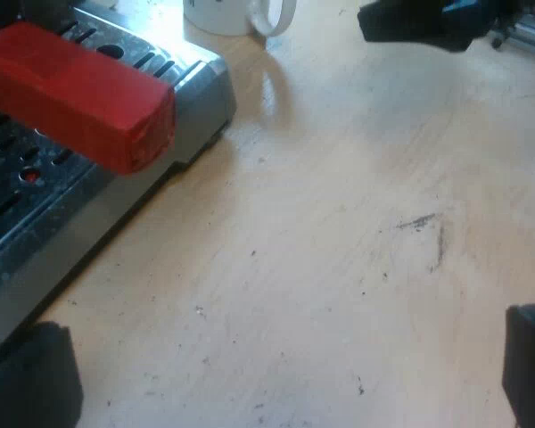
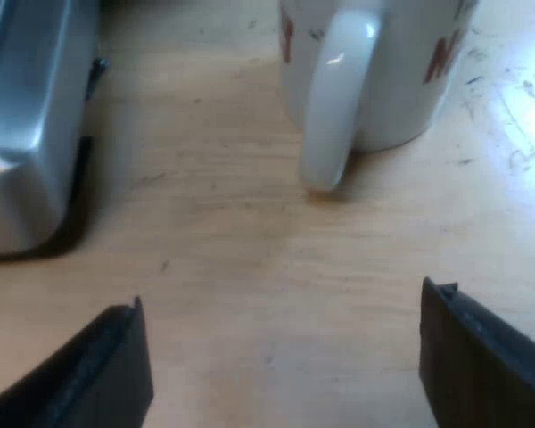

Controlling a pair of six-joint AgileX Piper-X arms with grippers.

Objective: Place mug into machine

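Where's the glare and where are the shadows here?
Left wrist view: glare whitens the metal edge of the machine by the mug. Right wrist view: bright patch on the table beside the mug, shadow under its handle and along the machine.

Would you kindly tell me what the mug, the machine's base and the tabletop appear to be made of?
Mug: probably glazed ceramic, glossy white with a bright highlight. Espresso machine's base: likely brushed metal, silvery with soft reflections. Tabletop: looks like pale wood, with visible grain and scuffs.
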